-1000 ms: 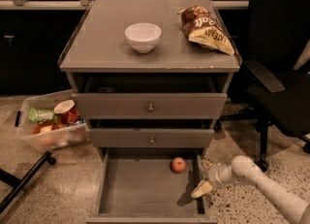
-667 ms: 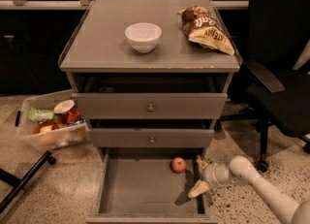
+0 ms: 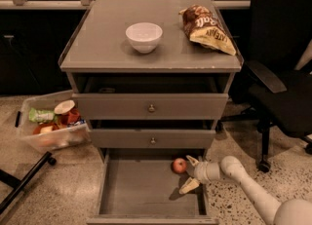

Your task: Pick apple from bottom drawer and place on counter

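in the back corner of the bottom drawer [image 3: 136, 190], on the side where the arm comes in, sits the apple [image 3: 179, 165]. the drawer is open, and nothing else lies on its grey floor. the hand [image 3: 190, 173] is down in the drawer too, just beside the apple, between it and the drawer's side wall. its two fingers [image 3: 188, 185] are spread apart and hold nothing. one finger points to the back of the drawer and one to the front, and the gap between them faces the apple. the apple sits closer to the back finger. i cannot tell if that finger touches it. i think the hand needs to slide a little toward the middle of the drawer, and a bit toward the back, so the apple goes into the gap. the apple is round, with no long side, so any grip across it should do. there is only one arm to use.

now the count: one apple in the drawer, one hand, one open drawer. above the drawer are two drawer fronts [image 3: 151, 107] with knobs, then one bench [image 3: 102, 44]. on the bench are one white bowl [image 3: 144, 36] and one chip bag [image 3: 207, 28]. on the floor beside the drawer is one clear tub [image 3: 51, 126] of food, and on the drawer's other side is one black chair [image 3: 278, 87].
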Robot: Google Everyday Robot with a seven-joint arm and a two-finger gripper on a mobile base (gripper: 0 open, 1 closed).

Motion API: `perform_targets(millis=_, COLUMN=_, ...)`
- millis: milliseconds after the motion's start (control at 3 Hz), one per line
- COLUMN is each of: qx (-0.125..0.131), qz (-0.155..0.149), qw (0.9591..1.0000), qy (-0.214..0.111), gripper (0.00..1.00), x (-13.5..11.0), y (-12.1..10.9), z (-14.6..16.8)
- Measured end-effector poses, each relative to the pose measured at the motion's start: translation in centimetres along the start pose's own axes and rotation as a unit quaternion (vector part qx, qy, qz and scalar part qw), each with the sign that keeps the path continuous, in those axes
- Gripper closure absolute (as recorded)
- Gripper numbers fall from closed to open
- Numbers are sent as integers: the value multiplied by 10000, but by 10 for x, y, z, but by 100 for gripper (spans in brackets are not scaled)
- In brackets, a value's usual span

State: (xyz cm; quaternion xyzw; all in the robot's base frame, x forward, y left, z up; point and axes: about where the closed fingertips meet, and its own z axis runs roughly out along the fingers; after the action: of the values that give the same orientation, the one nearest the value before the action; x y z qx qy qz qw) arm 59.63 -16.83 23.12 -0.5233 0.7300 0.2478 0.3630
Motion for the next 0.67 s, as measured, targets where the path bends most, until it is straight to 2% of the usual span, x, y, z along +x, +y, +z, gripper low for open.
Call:
perform_targets(millis=333, qx=177, qz=-120, qw=9998, qy=-63, gripper=0, x=-6, y=-8, z=22)
perform_targets(millis=667, qx=388, qz=-93, qw=9992, qy=15, gripper=0, x=0, y=-22, z=44)
